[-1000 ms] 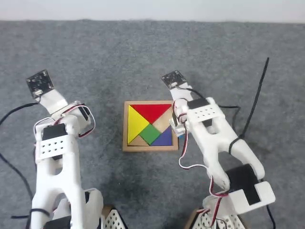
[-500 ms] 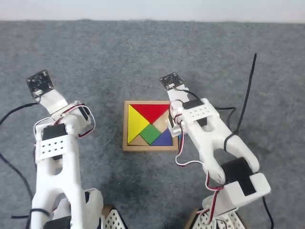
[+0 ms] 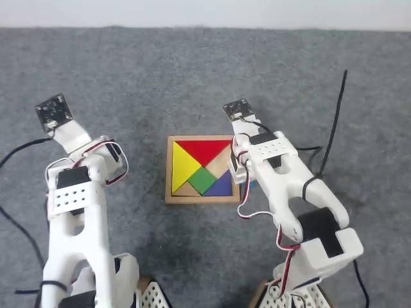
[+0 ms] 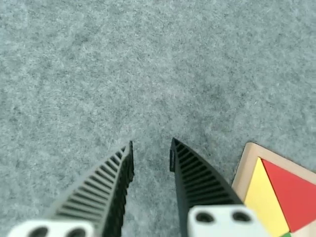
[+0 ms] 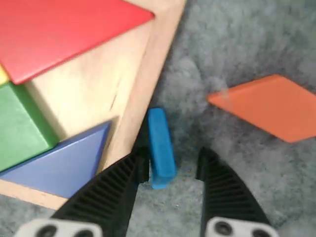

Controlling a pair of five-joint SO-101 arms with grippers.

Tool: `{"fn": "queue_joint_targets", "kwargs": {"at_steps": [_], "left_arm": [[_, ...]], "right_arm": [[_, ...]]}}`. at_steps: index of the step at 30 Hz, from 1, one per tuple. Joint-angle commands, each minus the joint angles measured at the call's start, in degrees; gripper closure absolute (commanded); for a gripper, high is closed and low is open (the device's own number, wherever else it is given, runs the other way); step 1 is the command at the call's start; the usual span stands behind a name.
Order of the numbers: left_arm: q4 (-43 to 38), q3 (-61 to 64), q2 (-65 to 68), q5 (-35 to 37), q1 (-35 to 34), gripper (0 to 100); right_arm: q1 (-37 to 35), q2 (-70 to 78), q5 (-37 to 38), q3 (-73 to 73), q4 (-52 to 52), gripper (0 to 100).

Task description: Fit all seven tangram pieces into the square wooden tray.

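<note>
High view: the square wooden tray (image 3: 169, 168) lies mid-worktop (image 3: 192, 77), with grey surface open all round it. Inside sit a red triangle (image 3: 204, 151), a yellow triangle (image 3: 183, 165), a green square (image 3: 203, 179) and an indigo triangle (image 3: 220, 187); bare wood shows at the right side and the lower left corner. The right arm (image 3: 276, 167) hangs over the tray's right edge, and the left arm (image 3: 77, 186) stands well apart to the left.

Left wrist view: the left gripper (image 4: 150, 148) has its fingers narrowly parted with nothing between them, above bare worktop near a tray corner.

Right wrist view: the right gripper (image 5: 173, 160) is about half open around a blue piece (image 5: 160, 148) standing on edge just outside the tray rim. One finger is beside the piece and the other is clear of it. An orange parallelogram (image 5: 266, 111) lies flat on the worktop nearby.
</note>
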Motion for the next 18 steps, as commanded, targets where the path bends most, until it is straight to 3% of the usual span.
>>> {"fn": "queue_joint_targets", "kwargs": {"at_steps": [1,18], "left_arm": [[-1.41,-0.75,-1.93,0.53,0.44,87],[-1.41,-0.75,-1.93,0.53,0.44,87]], "right_arm": [[1.45,-0.31,-0.79,-1.85,0.84,91.1],[1.71,-4.44,2.90,-3.69,4.70,91.6]]}}
